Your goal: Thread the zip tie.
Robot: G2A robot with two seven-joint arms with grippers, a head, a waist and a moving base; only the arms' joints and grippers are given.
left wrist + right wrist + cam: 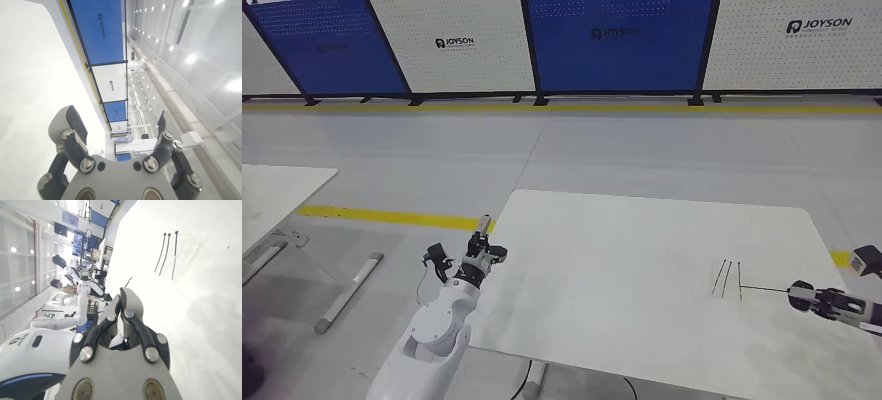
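Three black zip ties (728,277) lie side by side on the white table (622,280) near its right end; they show again as zip ties (166,254) in the right wrist view. My right gripper (795,293) hovers at the table's right edge, shut on a fourth zip tie (764,290) whose free end points toward the three loose ones. In the right wrist view the right gripper (120,292) has its pads pressed together, and the held zip tie (128,281) sticks out past the tips. My left gripper (480,243) stands open at the table's left edge, shown as the left gripper (119,117) with nothing between its fingers.
A second white table (272,190) stands off to the left, with a grey bar (347,292) on the floor between the two. Blue and white partition panels (622,45) close off the back. The table's middle is bare.
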